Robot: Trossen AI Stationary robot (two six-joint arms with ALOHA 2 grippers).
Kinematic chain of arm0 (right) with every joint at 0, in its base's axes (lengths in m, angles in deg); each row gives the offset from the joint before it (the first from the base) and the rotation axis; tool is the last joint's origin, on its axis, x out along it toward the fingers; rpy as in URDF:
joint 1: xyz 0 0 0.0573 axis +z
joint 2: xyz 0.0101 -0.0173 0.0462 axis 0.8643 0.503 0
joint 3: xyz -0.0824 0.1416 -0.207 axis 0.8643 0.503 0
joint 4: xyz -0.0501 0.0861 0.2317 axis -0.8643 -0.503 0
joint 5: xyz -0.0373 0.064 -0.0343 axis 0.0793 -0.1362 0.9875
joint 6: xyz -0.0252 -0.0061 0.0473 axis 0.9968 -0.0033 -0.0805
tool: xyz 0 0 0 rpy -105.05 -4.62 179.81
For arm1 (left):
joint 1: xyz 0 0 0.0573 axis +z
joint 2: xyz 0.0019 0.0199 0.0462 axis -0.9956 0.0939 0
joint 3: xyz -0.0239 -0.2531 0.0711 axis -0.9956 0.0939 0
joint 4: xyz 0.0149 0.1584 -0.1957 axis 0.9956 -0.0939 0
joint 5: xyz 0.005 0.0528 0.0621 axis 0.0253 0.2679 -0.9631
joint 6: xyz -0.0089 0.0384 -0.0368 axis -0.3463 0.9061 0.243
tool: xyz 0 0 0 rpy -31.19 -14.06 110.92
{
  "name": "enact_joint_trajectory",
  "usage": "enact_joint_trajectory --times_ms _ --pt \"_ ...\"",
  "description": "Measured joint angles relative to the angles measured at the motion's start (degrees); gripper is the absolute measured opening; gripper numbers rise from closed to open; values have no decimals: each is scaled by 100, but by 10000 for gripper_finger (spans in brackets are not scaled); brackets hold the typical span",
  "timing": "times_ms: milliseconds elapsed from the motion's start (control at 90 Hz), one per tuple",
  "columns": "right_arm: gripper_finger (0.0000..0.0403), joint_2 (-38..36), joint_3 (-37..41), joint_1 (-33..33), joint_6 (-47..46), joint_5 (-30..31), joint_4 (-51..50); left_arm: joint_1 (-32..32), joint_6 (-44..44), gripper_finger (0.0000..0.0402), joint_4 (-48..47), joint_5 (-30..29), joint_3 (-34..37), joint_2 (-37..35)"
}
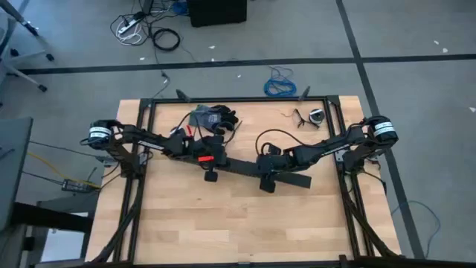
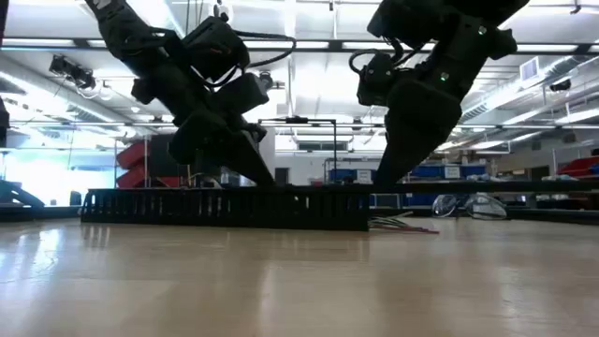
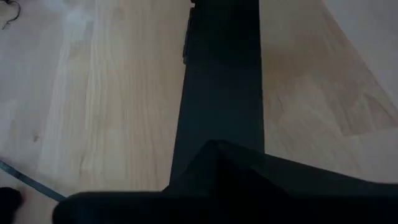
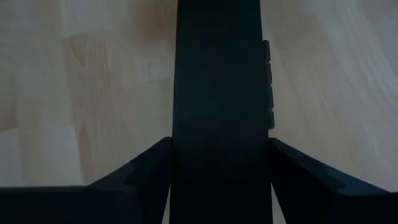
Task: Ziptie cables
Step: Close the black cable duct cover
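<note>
bright overhead light, low view backlit, wrist views perhaps blurred.

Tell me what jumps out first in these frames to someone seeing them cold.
Both arms meet mid-table over a long black strip lying flat on the wood: the left end effector is down near its middle, the right end effector straddles it further right, a finger on each side. Next, the clutter at the table's back edge: a dark bundle left of centre, and a blue coiled cable on the floor beyond.
</note>
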Motion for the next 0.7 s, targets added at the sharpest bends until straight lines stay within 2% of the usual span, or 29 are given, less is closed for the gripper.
enact_joint_trajectory --times_ms 311,700 --pt "259 -4 -24 -15 117 46 170 -1 -4 0 58 12 4 24" --pt "261 -4 -17 -103 558 -17 691 -1 -9 0 57 16 6 24"
